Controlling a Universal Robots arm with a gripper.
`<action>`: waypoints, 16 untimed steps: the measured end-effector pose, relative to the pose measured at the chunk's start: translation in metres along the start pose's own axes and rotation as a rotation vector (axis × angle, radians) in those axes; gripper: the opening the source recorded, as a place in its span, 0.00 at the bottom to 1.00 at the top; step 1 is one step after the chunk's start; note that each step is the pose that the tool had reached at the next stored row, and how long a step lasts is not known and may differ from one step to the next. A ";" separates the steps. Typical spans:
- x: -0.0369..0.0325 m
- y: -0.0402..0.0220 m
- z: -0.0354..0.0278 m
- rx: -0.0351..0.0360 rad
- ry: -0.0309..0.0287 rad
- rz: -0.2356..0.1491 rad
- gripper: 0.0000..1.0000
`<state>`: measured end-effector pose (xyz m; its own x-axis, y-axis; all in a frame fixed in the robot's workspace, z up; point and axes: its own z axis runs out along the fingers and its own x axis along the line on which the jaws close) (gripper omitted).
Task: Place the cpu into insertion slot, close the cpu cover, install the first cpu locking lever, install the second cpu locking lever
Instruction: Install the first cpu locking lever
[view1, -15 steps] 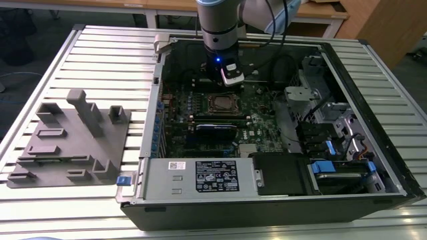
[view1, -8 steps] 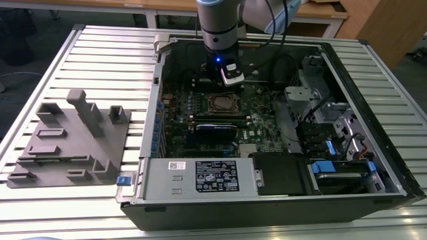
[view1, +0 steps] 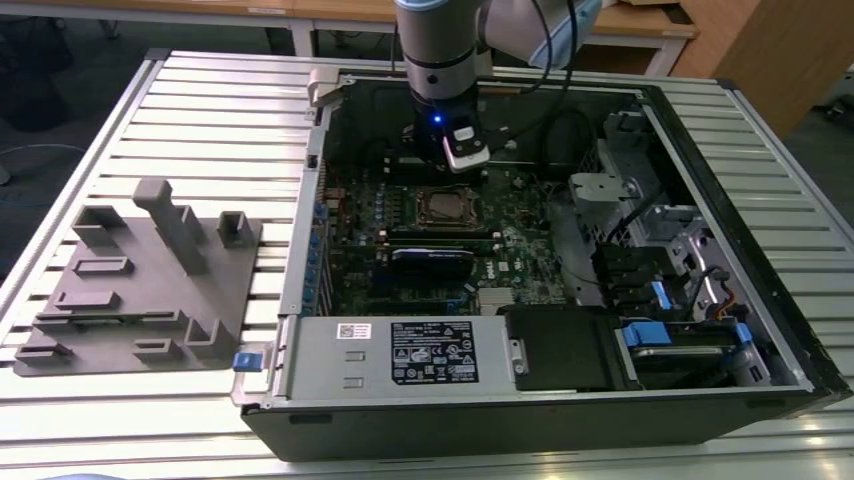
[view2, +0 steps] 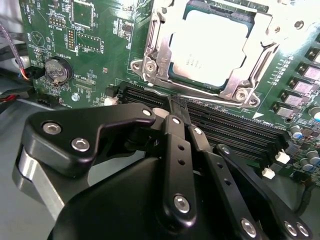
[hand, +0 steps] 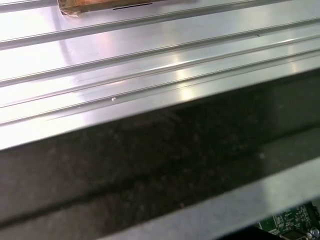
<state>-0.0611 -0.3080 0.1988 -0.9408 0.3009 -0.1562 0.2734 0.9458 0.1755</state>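
Note:
In the second wrist view the cpu (view2: 210, 45) lies flat in the insertion slot (view2: 176, 76), its silvery top showing through the window of the cpu cover (view2: 156, 47). The cover lies down around the chip. A bright metal locking lever (view2: 200, 91) runs along the socket's edge nearest the gripper. My gripper (view2: 172, 102) hangs just beside the socket over the long black card slots; its black fingers (view2: 176, 145) are shut with nothing between them. In the exterior view the gripper (view1: 463, 160) hovers a little behind the socket (view1: 445, 207) inside the open computer case.
The case (view1: 534, 410) lies open on a slatted aluminium table (view1: 200, 110). A grey plastic fixture (view1: 134, 280) stands at the exterior view's left. Drive bays and blue clips (view1: 667, 300) fill the case's right side. A coin battery (view2: 58, 70) sits on the green board. Case wall (hand: 150, 160) passes close.

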 end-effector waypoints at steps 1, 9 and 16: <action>-0.0001 -0.0001 0.0000 0.0005 -0.0006 0.003 0.11; 0.0004 -0.0008 0.0008 0.0053 -0.0061 0.033 0.11; 0.0009 -0.0012 0.0026 0.0071 -0.0076 0.041 0.11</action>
<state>-0.0617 -0.3085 0.1959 -0.9273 0.3400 -0.1564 0.3128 0.9336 0.1750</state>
